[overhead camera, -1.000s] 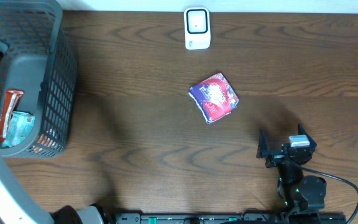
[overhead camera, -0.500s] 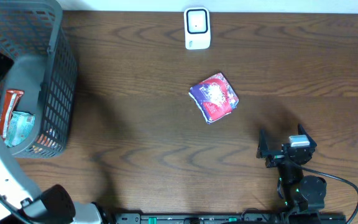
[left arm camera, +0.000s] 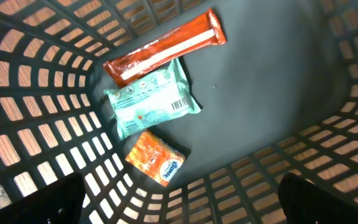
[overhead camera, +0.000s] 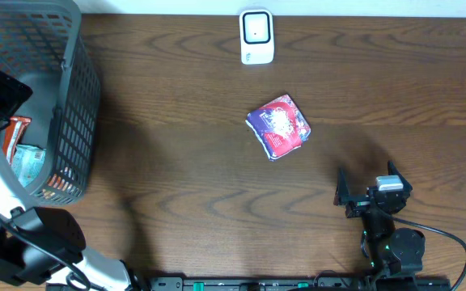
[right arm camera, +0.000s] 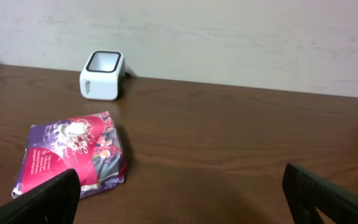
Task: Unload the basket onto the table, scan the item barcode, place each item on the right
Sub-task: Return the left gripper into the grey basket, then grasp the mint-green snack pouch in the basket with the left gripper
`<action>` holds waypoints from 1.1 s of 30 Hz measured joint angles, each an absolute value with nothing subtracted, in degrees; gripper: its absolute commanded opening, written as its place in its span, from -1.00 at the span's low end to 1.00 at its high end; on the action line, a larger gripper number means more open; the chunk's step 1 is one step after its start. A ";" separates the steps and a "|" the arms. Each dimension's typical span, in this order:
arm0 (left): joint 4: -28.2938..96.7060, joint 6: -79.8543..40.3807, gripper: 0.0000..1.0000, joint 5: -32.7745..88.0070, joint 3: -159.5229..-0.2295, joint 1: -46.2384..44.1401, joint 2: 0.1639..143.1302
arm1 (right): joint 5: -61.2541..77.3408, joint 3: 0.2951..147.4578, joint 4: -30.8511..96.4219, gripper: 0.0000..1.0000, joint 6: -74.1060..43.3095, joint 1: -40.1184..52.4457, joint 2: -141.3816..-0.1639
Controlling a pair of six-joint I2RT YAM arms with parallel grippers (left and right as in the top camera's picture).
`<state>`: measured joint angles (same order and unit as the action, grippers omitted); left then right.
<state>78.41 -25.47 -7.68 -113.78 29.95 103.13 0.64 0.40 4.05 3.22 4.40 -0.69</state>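
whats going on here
The left gripper hovers open over the basket, looking down at three packets and holding nothing. The right gripper, also open and empty, faces a purple pouch and the white scanner beyond it. Nothing is at the scanner yet.

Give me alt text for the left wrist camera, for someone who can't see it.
Looking down into a grey mesh basket holding three packets: a long red-orange wrapper, a pale green packet with a barcode showing, and a small orange packet. The open left gripper hangs above them, holding nothing.
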 measured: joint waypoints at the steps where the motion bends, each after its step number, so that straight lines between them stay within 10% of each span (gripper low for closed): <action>1: 78.54 -25.50 0.98 -7.68 -113.78 29.95 103.59 | 0.64 0.40 4.05 0.98 3.22 4.40 -0.69; 33: 72.88 -27.29 0.96 -15.03 -98.45 31.51 115.39 | 0.64 0.40 4.08 0.99 3.22 4.40 -0.69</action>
